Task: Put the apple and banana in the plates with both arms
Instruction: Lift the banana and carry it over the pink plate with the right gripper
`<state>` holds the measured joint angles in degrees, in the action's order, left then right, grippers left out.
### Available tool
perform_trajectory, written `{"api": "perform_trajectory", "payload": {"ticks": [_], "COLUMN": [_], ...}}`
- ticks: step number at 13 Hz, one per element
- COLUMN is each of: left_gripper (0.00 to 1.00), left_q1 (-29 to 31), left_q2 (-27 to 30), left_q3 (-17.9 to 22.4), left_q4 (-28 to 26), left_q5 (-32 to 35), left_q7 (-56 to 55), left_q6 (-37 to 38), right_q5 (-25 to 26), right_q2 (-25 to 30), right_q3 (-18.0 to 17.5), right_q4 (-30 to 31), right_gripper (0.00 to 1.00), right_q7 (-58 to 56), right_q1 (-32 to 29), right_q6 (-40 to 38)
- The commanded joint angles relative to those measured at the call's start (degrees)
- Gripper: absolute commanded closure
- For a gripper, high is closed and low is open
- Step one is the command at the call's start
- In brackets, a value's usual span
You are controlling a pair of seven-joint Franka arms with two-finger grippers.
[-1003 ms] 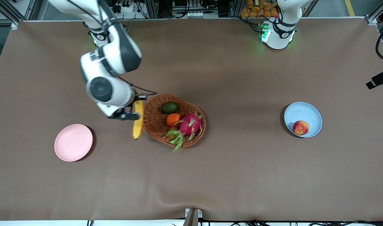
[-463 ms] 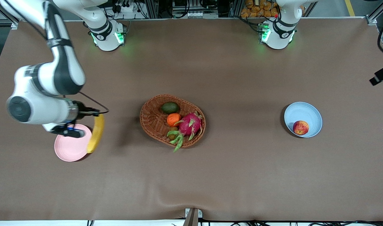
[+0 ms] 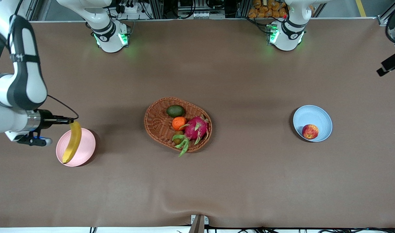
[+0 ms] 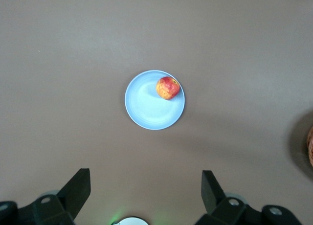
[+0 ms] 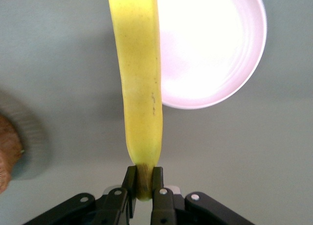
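My right gripper (image 3: 70, 122) is shut on the stem end of the yellow banana (image 3: 71, 142). The banana hangs slanted over the pale pink plate (image 3: 85, 150) toward the right arm's end of the table. In the right wrist view the banana (image 5: 139, 88) runs out from the right gripper (image 5: 143, 178) past the pink plate (image 5: 215, 54). The red apple (image 3: 310, 131) lies in the light blue plate (image 3: 313, 115) toward the left arm's end. My left gripper (image 4: 144, 191) is open and empty, high over the blue plate (image 4: 146, 107) and the apple (image 4: 167, 87).
A brown wicker basket (image 3: 153, 124) stands mid-table between the plates. It holds a green avocado (image 3: 175, 111), an orange fruit (image 3: 179, 123) and a magenta dragon fruit (image 3: 195, 127). Brown cloth covers the table.
The right arm has swung the banana from beside the basket toward its own end of the table, and it now hangs over the pink plate. The apple and blue plate have not moved.
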<state>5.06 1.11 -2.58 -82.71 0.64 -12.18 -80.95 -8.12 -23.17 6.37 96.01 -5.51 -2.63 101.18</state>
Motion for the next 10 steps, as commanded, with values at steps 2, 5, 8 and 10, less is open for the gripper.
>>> {"api": "perform_trajectory", "payload": {"ticks": [2, 5, 8, 10], "left_gripper": [0.00, 0.00, 0.00, 0.00], "left_q1": [-2.34, -1.99, -2.07, -2.42], "left_q2": [1.62, 1.18, 0.56, 0.65], "left_q3": [2.31, 2.32, 2.15, 1.45], "left_q4": [-2.37, -2.19, -2.10, -1.84], "left_q5": [0.77, 0.77, 0.94, 4.44], "left_q7": [1.28, 1.28, 1.37, 1.46], "left_q6": [-0.53, -0.79, -2.46, -3.16], "right_q5": [0.47, 0.47, 0.12, 0.12], "right_q2": [-3.90, -5.83, -5.84, -5.23], "right_q3": [-1.10, -1.10, -1.19, -1.19], "right_q4": [-0.92, -0.92, -0.91, -0.92], "right_gripper": [1.00, 0.40, 0.00, 0.00], "right_q7": [-5.90, -6.26, -5.91, -5.91], "right_q1": [-3.43, -3.70, -3.52, -3.00], "right_q6": [1.48, 1.48, 1.13, 0.86]}}
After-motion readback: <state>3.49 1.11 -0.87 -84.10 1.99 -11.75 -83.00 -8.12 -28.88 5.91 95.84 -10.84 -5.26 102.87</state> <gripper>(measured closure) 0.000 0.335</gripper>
